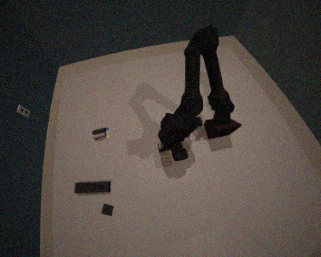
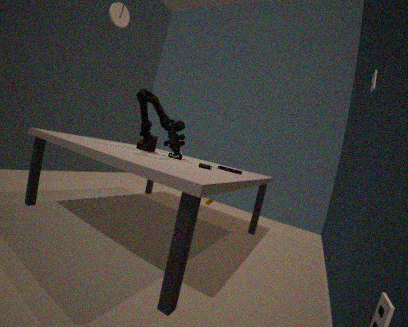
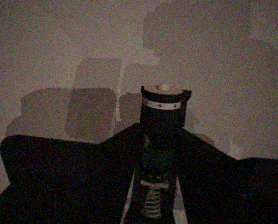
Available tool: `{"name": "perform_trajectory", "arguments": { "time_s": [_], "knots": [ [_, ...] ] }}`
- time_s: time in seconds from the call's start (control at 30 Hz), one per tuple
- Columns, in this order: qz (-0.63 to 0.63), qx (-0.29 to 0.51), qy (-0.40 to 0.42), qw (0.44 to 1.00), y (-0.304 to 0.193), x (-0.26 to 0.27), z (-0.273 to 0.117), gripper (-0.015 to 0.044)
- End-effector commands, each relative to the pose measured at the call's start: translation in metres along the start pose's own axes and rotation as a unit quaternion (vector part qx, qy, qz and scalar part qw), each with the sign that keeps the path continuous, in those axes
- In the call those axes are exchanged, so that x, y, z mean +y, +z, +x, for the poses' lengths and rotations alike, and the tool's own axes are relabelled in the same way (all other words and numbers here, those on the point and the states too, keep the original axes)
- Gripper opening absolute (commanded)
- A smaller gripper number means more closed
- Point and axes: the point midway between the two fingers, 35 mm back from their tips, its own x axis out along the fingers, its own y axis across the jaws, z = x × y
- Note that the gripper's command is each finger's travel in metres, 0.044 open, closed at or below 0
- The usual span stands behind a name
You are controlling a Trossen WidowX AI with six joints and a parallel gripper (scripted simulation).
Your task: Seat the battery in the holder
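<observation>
The dark battery [image 3: 161,120] has a green band and a pale ring near its terminal end. My gripper [image 1: 171,152] [image 2: 175,153] [image 3: 157,130] is shut on it, one dark finger on each side. The terminal face shows at the far end in the wrist view, against the dark lip end of the holder; whether it is under the lip I cannot tell. The holder's coil spring [image 3: 151,201] shows at the near side, by the battery's flat end. Dimness hides contact there and how level the battery lies. The top and exterior views are too small and dark to show battery or holder.
On the table [image 1: 264,202] [image 2: 111,156], a small pale item [image 1: 101,134] with a dark cylinder and blue end lies left of the arm. A long dark bar [image 1: 92,187] [image 2: 230,169] and a small dark block [image 1: 107,210] [image 2: 205,166] lie towards the table's left side in the top view.
</observation>
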Motion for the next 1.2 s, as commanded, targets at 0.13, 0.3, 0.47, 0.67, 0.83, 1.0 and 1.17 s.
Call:
{"name": "perform_trajectory", "arguments": {
  "time_s": [0.13,0.3,0.47,0.67,0.83,1.0,1.17],
  "knots": [
    [-0.002,-0.002,0.000,1.000,-0.007,-0.002,0.000,0.0077],
    [-0.002,-0.001,0.000,1.000,-0.012,-0.002,-0.001,0.0077],
    [-0.002,-0.001,0.001,1.000,-0.016,-0.002,-0.004,0.0077],
    [-0.002,0.000,0.001,1.000,-0.020,-0.002,-0.006,0.0077],
    [-0.002,0.000,0.002,1.000,-0.023,-0.002,-0.007,0.0077],
    [-0.002,0.001,0.004,1.000,-0.025,-0.002,-0.008,0.0077],
    [-0.001,0.005,0.005,1.000,-0.024,-0.001,-0.007,0.0077]
  ]
}}
